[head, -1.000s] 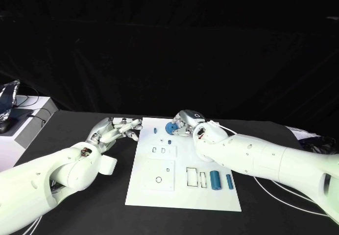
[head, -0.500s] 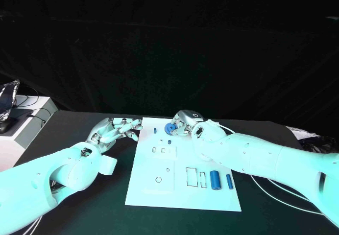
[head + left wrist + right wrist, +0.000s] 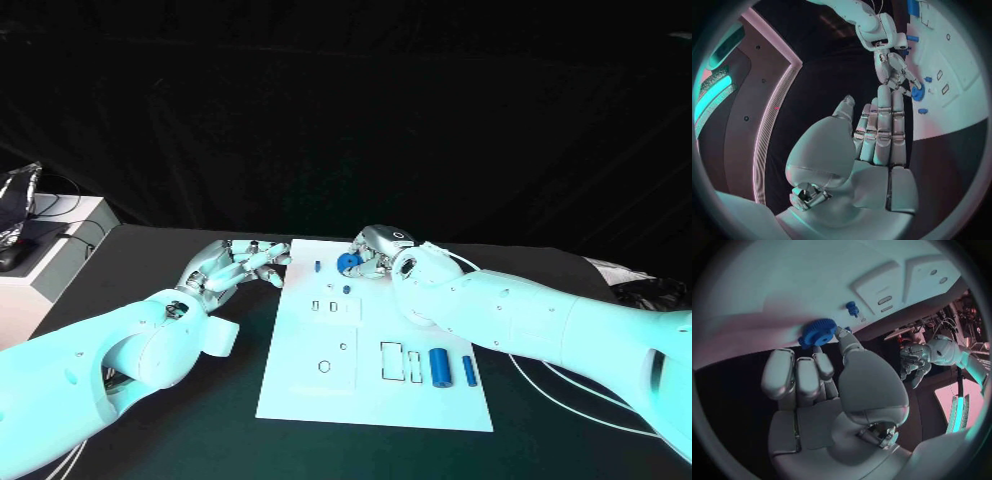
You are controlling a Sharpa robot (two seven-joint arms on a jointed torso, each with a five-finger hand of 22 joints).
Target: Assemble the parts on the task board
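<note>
Fingers (image 3: 844, 338) of right hand (image 3: 826, 385) touching blue gear (image 3: 817, 332), task board (image 3: 375, 395) unlettered

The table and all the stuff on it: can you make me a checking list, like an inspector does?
Surface: black table with the white task board in the middle.
Job's things: blue gear at the board's far edge; two blue cylinders lying at its near right; a small blue peg near the far left corner.
Clutter: nothing seen.
Hands: right hand has its fingers at the gear, which is pinched in the right wrist view; left hand holds nothing, beside the board's left edge.
Cables: white cables on the table at the right.
Surroundings: white stand at the left, dark backdrop.
</note>
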